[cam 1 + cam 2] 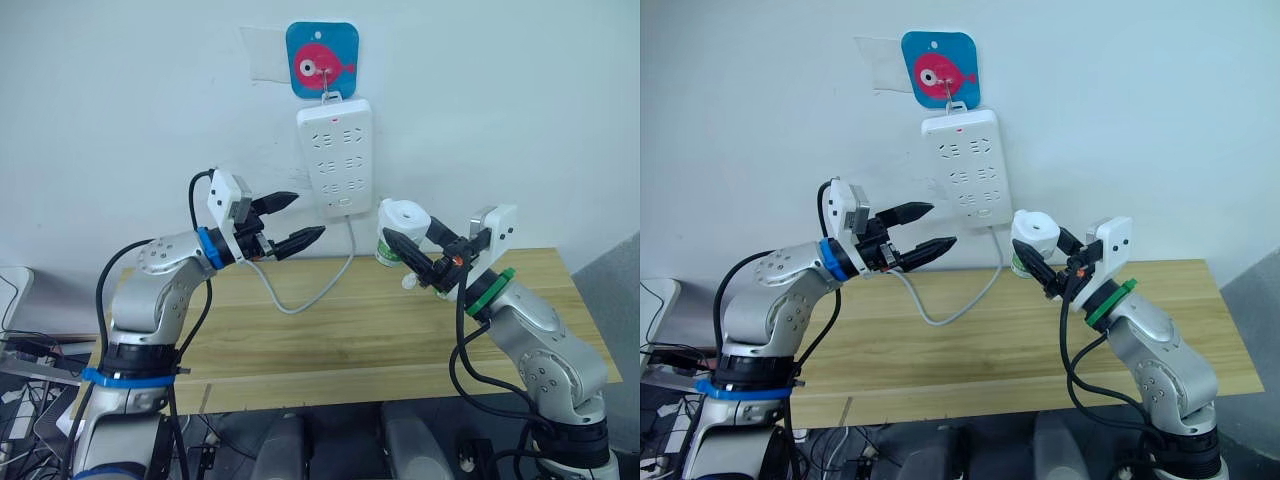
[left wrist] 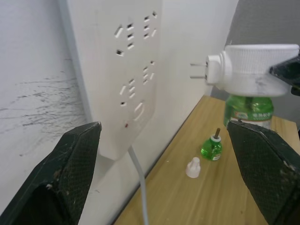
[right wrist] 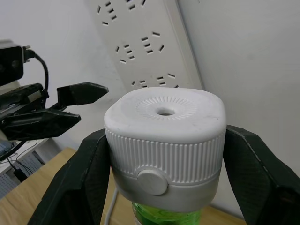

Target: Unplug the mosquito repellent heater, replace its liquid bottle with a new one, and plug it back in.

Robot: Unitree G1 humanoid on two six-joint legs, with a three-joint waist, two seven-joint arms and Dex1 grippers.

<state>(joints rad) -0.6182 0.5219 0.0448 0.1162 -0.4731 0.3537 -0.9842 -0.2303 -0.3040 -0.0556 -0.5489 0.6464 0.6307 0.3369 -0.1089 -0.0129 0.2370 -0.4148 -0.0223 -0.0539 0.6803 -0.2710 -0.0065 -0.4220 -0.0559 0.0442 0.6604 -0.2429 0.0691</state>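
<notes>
I am holding the heater (image 1: 407,222) in my right claw (image 1: 412,252), off the wall and above the far edge of the table (image 1: 340,340), just to the right of the strip (image 1: 337,157). My two black fingers are pinching its ribbed white body from either side. A green bottle (image 2: 248,110) is sitting in the heater's underside, and its two metal prongs (image 2: 197,71) are pointing toward the strip without touching it. The strip is hanging on the wall from a hook under a blue fish sticker (image 1: 322,60), and its cord (image 1: 305,295) is looping down onto the tabletop. My left claw (image 1: 285,224) is hovering to the left of the strip with its fingers spread and gripping nothing. On the table beneath the heater, a smaller green bottle (image 2: 212,147) with a dark wick is standing upright, and a white cap (image 2: 193,167) is standing just beside it.
</notes>
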